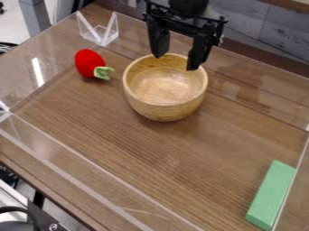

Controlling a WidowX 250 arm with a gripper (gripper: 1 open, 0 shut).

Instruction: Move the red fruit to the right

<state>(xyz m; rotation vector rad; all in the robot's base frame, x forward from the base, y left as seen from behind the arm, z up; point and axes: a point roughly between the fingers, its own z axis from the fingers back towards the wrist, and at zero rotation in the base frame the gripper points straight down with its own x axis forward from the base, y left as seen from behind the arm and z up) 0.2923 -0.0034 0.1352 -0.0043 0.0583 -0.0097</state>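
The red fruit [89, 64], a small strawberry-like toy with a green leafy end, lies on the wooden table to the left of a wooden bowl [165, 87]. My gripper [178, 56] hangs above the far rim of the bowl, to the right of the fruit and well apart from it. Its two black fingers [157, 41] point down and stand open, with nothing between them.
A flat light-green block [272, 195] lies near the front right corner. Clear plastic walls [72, 180] ring the table, and a clear bent plastic piece [99, 31] stands at the back left behind the fruit.
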